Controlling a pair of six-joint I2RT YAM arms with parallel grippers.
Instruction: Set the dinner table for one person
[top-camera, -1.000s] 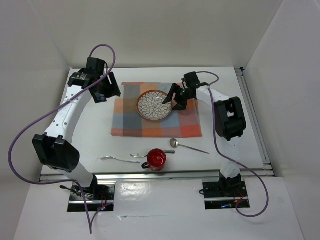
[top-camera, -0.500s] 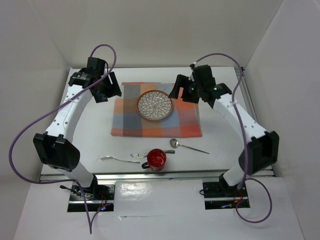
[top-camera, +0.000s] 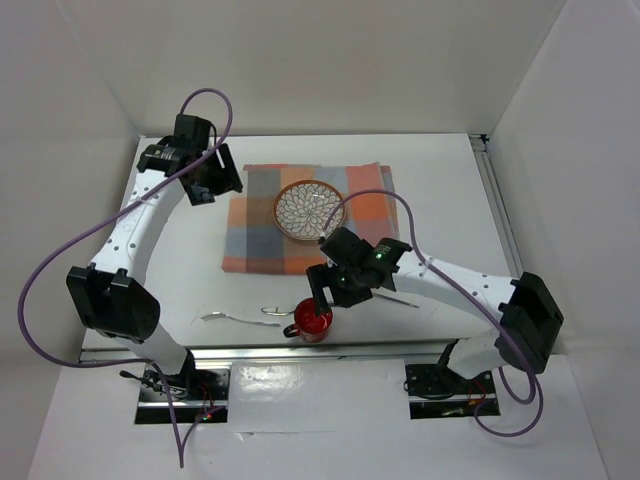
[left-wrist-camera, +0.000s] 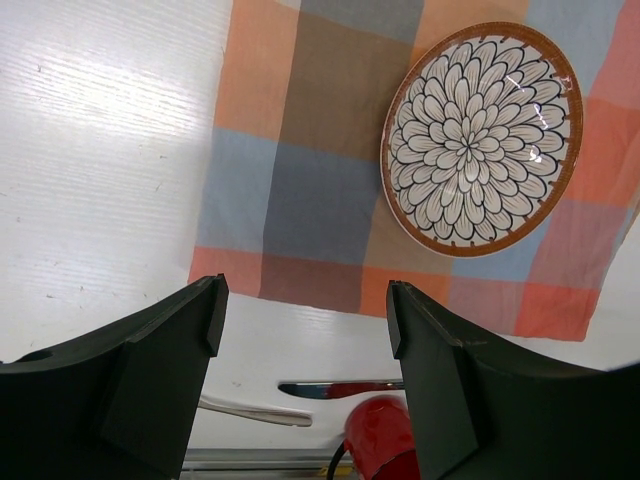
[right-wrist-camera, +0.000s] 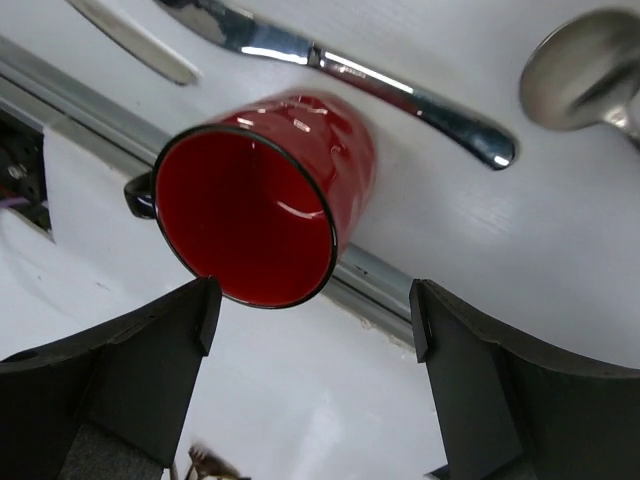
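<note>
On the white dinner table (top-camera: 455, 210) lies a checked cloth (top-camera: 260, 235) carrying a flower-patterned plate (top-camera: 308, 210). A red mug (top-camera: 312, 320) stands upright at the near edge, beside a knife (top-camera: 274, 310) and a fork (top-camera: 224, 318). My right gripper (top-camera: 325, 290) hovers open just above and behind the mug (right-wrist-camera: 260, 200), nothing between its fingers. The right wrist view also takes in the knife (right-wrist-camera: 340, 75) and a spoon bowl (right-wrist-camera: 580, 70). My left gripper (top-camera: 226, 182) hangs open and empty over the cloth's far left corner, looking down on the plate (left-wrist-camera: 480, 140).
A metal rail (right-wrist-camera: 385, 283) runs along the table's near edge right under the mug. White walls close in the left, back and right sides. A purple cable loops from the left arm (top-camera: 60, 260), another from the right arm (top-camera: 400, 215).
My right arm has swung from beside the plate at the far side down to the near edge, over the mug. Its jaws opened a little wider. The left arm stayed put.
</note>
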